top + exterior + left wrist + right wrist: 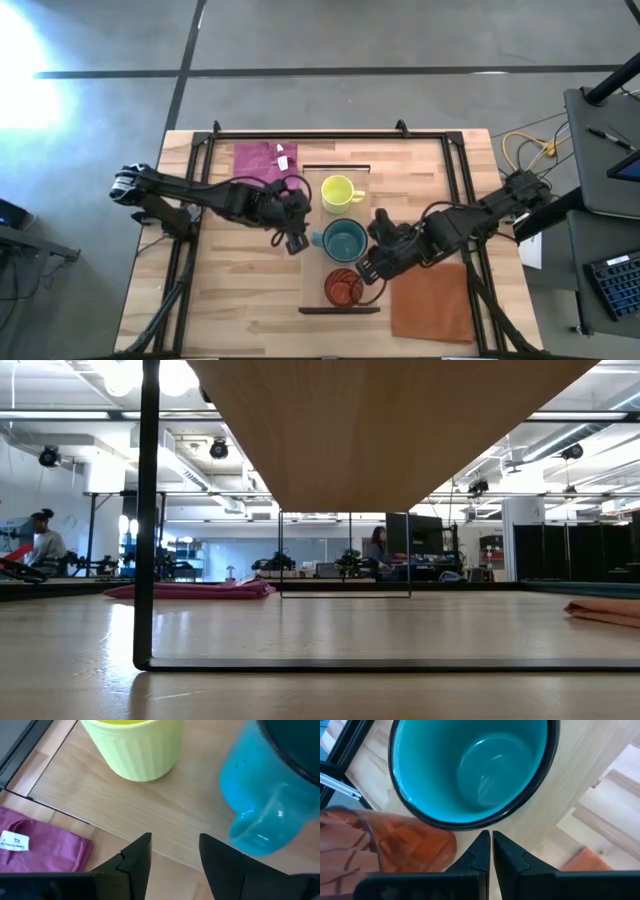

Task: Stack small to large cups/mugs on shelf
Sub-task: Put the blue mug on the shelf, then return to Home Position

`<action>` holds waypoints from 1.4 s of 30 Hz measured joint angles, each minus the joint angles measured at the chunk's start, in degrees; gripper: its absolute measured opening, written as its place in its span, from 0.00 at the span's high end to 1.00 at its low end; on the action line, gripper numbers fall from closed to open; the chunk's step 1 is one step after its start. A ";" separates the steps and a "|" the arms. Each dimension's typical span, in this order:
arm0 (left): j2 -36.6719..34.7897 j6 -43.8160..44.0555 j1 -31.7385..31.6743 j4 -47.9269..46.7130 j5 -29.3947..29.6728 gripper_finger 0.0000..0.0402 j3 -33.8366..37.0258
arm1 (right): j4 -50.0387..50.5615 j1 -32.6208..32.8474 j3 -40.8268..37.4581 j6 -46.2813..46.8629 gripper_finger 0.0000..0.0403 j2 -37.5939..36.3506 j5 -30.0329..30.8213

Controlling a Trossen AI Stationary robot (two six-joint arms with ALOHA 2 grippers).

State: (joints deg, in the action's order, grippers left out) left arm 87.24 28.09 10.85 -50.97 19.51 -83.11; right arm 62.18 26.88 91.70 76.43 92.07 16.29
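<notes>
Yellow mug [340, 190], teal mug [344, 240] and red-orange cup [344, 286] stand in a row on the pale wood shelf [312, 290]. The teal mug is empty inside. The left gripper [293, 241] is open by its handle. The right gripper [366, 266] is pinched shut beside it.

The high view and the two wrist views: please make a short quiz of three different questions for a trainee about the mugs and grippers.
1. True or false: the yellow ribbed mug lies on its side.
2. Which cup stands between the yellow mug and the red-orange transparent cup on the pale wooden shelf board?
A. teal-green handled mug
B. white bowl
3. Fill in: the right gripper is ____; the left gripper is open.

Key: 1 false; 2 A; 3 shut.
</notes>
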 joint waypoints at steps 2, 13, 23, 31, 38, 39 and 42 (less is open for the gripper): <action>0.00 -0.02 -0.16 -0.02 -0.01 0.63 0.00 | -0.03 -0.55 0.00 -0.51 0.97 0.00 0.07; 0.00 -0.54 -1.07 -0.04 0.00 0.63 0.02 | -1.34 -3.96 0.04 -5.07 0.97 -0.13 0.22; -0.05 -2.93 -1.84 -0.70 -0.58 0.63 0.02 | 0.24 -4.33 0.09 -6.19 0.97 -1.11 0.22; -5.22 -3.28 -2.18 0.29 -6.47 0.63 -0.07 | 4.41 -3.37 0.09 -8.34 0.97 -7.66 5.18; -14.30 -1.07 -0.62 12.99 -12.87 0.63 -0.31 | 4.43 -1.62 0.96 -11.17 0.97 -19.54 11.77; -15.33 0.94 -0.63 14.52 -12.85 0.63 -0.31 | 3.91 -1.65 0.96 -8.56 0.97 -21.09 10.73; -18.70 9.08 -0.61 18.55 -13.08 0.63 -0.15 | -0.73 -0.37 0.96 -8.74 0.97 -24.69 11.59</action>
State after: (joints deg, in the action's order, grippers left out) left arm 68.54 37.17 10.24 -32.42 6.43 -83.26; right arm 61.45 26.50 92.66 67.69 67.38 27.89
